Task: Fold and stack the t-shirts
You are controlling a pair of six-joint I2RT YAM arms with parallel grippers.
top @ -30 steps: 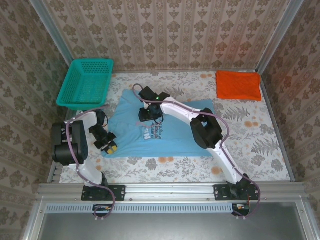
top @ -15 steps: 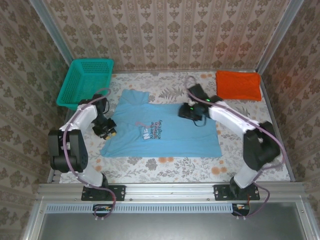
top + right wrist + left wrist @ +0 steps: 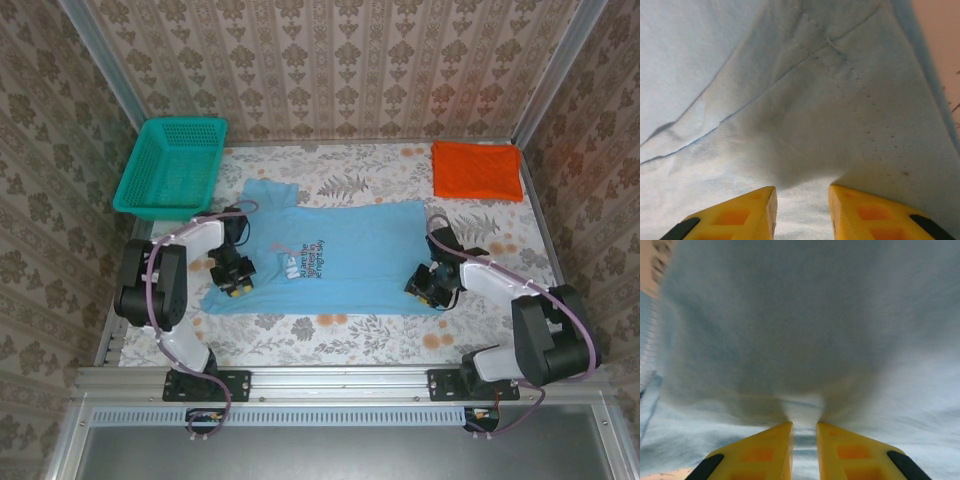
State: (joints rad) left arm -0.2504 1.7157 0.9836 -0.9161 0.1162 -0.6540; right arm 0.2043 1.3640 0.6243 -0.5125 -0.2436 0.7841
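Observation:
The light blue t-shirt (image 3: 345,262) lies spread flat mid-table, its print (image 3: 303,262) left of centre. My left gripper (image 3: 234,279) sits on the shirt's lower left part. In the left wrist view, the left gripper (image 3: 804,424) has its yellow fingers (image 3: 765,450) nearly together, just over the blue cloth (image 3: 805,340). My right gripper (image 3: 428,287) is at the shirt's lower right corner. In the right wrist view, the right gripper (image 3: 802,189) stands open over the hem (image 3: 840,70), with cloth between its fingers. The folded orange t-shirt (image 3: 477,170) lies at the back right.
A teal mesh basket (image 3: 170,165) stands at the back left, just behind the left arm. The floral tablecloth (image 3: 340,335) shows bare along the front edge and between the two shirts. Aluminium frame rails border the table.
The right arm swung from the shirt's upper left across to its lower right corner. The left gripper shifted onto the lower left hem. The shirt now lies wider and flatter.

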